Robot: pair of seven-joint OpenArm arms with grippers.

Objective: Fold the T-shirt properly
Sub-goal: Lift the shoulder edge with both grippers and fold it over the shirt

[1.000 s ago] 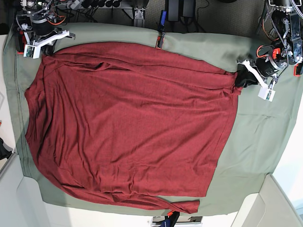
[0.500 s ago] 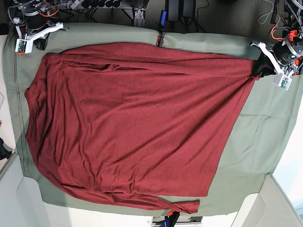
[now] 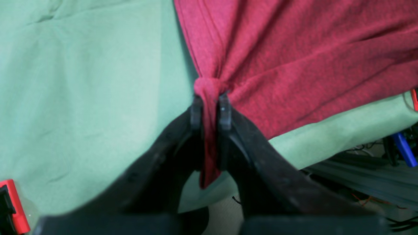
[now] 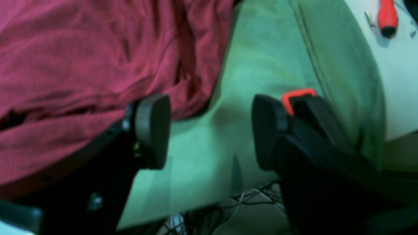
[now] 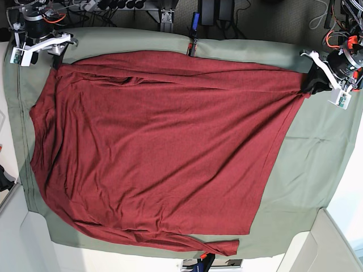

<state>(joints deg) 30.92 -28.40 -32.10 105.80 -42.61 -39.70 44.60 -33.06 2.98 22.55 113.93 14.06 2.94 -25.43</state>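
No readable writing anywhere, my right pincer (image 5: 55, 50) spread apart at the far-left corner, dark red heathered T-shirt (image 5: 159, 147) spread flat across the sage-green cloth (image 5: 306, 164), my left pincer (image 5: 311, 84) clamped on its bunched corner at right

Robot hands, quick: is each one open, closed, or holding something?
Left gripper: closed, pinching a bunched bit of the red shirt.
Right gripper: open, holding nothing; the green cloth and the red shirt's corner show between its fingers.
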